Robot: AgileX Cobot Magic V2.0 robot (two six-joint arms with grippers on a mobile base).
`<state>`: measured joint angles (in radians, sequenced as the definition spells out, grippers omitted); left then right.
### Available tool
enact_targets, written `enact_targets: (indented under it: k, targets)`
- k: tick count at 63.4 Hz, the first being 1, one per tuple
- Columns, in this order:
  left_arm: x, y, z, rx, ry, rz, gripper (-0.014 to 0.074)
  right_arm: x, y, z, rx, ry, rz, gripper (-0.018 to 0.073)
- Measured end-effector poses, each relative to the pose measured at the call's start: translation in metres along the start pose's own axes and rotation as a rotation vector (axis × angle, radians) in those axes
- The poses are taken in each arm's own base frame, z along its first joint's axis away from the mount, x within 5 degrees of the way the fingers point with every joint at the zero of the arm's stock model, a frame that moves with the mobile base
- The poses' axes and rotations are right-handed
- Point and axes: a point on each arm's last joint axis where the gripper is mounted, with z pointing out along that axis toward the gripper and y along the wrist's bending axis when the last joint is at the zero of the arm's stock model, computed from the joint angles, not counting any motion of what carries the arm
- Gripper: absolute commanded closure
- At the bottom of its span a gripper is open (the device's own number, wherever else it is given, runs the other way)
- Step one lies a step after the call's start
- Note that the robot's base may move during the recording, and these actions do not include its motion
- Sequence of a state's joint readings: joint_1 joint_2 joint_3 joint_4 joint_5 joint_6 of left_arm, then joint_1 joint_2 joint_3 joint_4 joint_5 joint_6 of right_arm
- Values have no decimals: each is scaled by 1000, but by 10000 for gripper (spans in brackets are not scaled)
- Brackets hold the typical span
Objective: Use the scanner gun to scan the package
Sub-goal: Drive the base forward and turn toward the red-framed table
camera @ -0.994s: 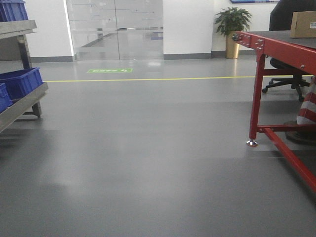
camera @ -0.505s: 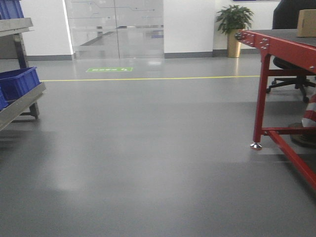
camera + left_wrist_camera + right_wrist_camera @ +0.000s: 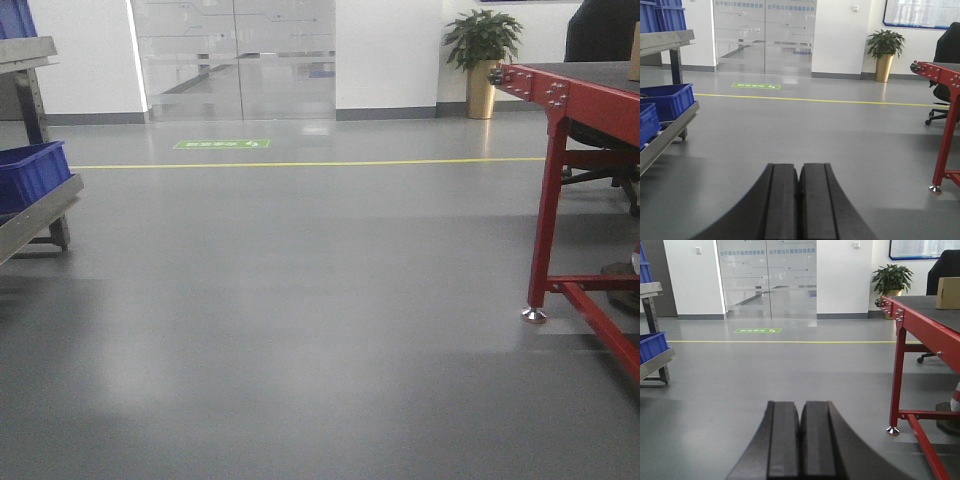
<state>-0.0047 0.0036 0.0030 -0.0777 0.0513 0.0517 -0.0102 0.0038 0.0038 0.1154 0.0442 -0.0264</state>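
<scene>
Change: red steel-framed table [image 3: 547, 210] has drifted right in the front view; base moving | Package: tan cardboard box [image 3: 947, 292] on that table, well apart | Orange-handled scanner gun: unseen | Left gripper [image 3: 799, 200], right gripper [image 3: 800, 440]: clenched, empty | Likely still approaching

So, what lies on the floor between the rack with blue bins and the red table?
Only bare grey floor, as the front-facing view shows, from the rack to the red table. A yellow line crosses farther back.
</scene>
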Motion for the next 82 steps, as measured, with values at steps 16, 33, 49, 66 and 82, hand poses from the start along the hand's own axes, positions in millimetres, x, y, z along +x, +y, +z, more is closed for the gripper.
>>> enact_targets:
  k: [16,33,49,66,82]
  targets:
    - [0,0,0,0,0,0,707,0,0,0,0,0,0,727]
    - [0,0,0,0,0,0,707,0,0,0,0,0,0,727]
    - [0,0,0,0,0,0,707,0,0,0,0,0,0,727]
    - [0,0,0,0,0,0,707,0,0,0,0,0,0,727]
    - [0,0,0,0,0,0,707,0,0,0,0,0,0,727]
